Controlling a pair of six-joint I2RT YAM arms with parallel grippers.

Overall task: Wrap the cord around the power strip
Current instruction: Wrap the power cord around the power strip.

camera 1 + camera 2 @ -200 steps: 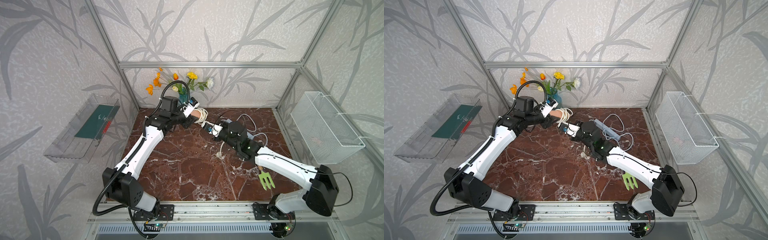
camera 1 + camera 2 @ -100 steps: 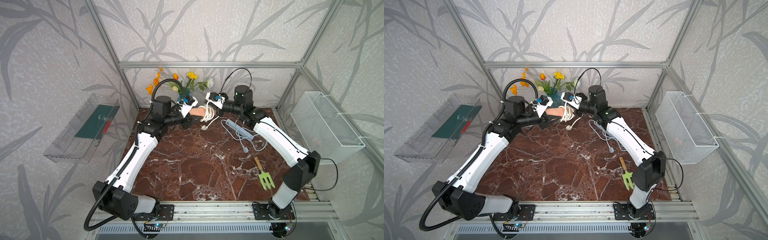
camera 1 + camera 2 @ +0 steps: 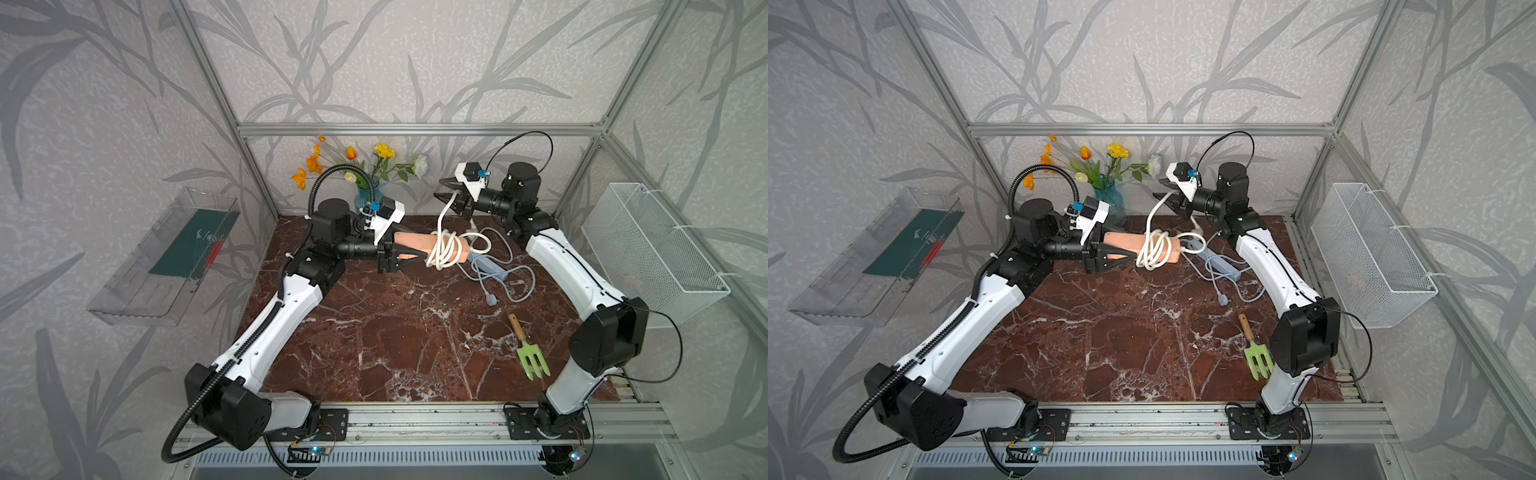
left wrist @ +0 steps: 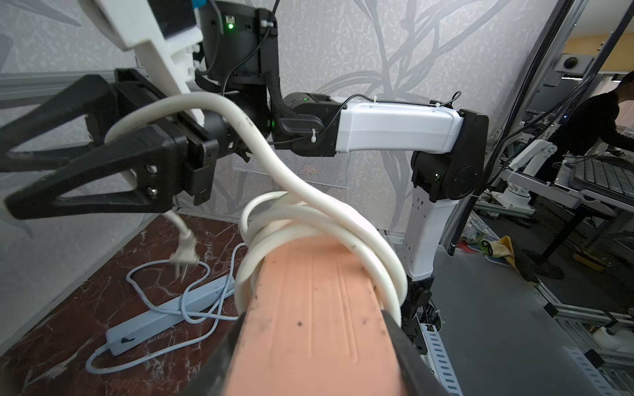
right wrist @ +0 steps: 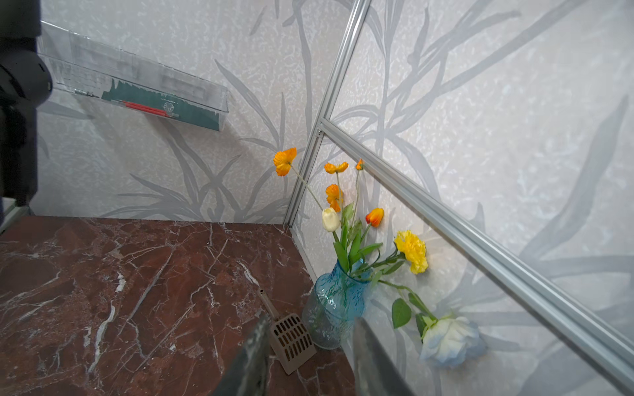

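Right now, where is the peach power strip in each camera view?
Top view: peach power strip at back centre.
Top view: same place.
Left wrist: fills the lower centre.
Right wrist: not in it.
Shared landmark, except right wrist: pale blue power strip beyond its far end.

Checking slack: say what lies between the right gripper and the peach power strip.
The white cord, arcing from right gripper to power strip, in both top views.

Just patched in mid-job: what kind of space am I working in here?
Likely a lab test cell dressed as a home corner: aluminium frame holding wallpapered panels, marble-look tabletop, flower vase; the left wrist view shows a person working beyond.
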